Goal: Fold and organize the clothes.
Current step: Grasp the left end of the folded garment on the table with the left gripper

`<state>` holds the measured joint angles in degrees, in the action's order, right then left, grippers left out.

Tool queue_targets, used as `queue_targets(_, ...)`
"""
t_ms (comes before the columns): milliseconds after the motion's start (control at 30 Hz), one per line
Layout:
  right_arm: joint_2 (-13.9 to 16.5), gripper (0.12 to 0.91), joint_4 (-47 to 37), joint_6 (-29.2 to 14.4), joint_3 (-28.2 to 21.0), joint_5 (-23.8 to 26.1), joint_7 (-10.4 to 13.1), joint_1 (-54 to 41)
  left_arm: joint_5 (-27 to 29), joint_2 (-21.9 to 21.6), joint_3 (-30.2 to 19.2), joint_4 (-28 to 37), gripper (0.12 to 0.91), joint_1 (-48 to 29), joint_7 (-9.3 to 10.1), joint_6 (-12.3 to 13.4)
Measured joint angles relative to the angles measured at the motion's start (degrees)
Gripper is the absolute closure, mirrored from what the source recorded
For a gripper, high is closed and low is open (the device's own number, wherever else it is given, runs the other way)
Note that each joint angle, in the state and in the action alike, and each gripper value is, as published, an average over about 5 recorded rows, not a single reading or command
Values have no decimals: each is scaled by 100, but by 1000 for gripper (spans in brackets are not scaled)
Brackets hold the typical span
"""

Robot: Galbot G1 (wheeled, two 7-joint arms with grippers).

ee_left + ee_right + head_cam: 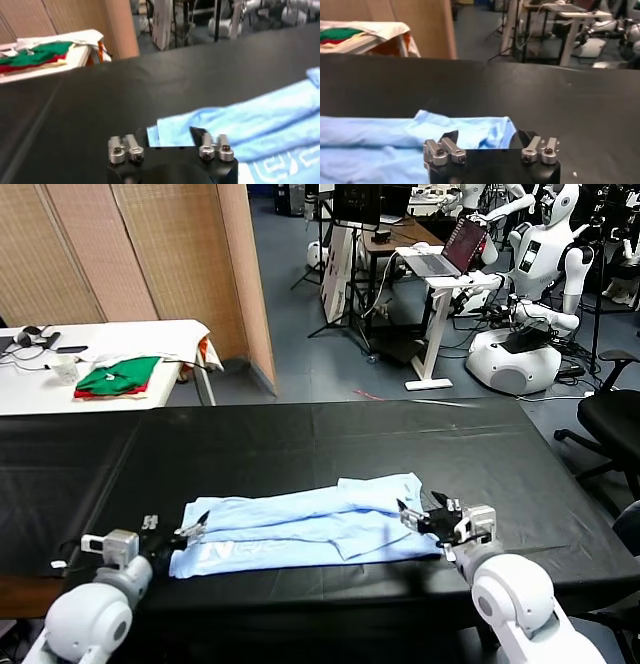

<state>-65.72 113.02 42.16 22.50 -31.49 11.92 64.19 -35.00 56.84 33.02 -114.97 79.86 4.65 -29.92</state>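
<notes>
Right now you are sitting between folds: the shirt [310, 529] is lying lengthwise-folded in the lower centre of the head view on the black table [300, 444]. Your left gripper [190, 529] and right gripper [415, 519] are standing wide open at its two ends, holding nothing. Next you are probably needing fresh grips for a crosswise fold. The collar and sleeves are hidden inside the folds, and the hem lettering is unreadable.

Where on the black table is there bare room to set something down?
Bare: the black table along its whole far side beyond the light-blue shirt, plus both ends outside the left gripper and right gripper. Crowded: the near edge, where the shirt lies between both open grippers.
</notes>
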Motion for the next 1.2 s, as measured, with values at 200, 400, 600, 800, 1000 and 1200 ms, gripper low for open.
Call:
queue_targets(200, -161, 118, -614, -185, -55, 76, -15, -373, -127, 99, -116, 341, 123, -276, 4, -16)
queue_targets(400, -328, 118, -1111, -338, -97, 121, -22, -623, -190, 125, -134, 558, 123, -354, 5, -17)
queue_targets(600, -460, 201, -1377, -325, -171, 196, -44, -739, -205, 170, -158, 695, 123, -390, 7, -23)
queue_targets(800, -517, 485, -1437, -312, -178, 298, -78, -714, -192, 192, -160, 745, 140, -388, -4, -10)
queue_targets(1000, -541, 823, -1383, -436, -117, 385, -32, -630, -193, 198, -172, 757, 378, -441, -29, 44)
queue_targets(1200, -662, 878, -1263, -583, -19, 490, 135, -489, 215, 201, -280, 857, 753, -569, -96, 268)
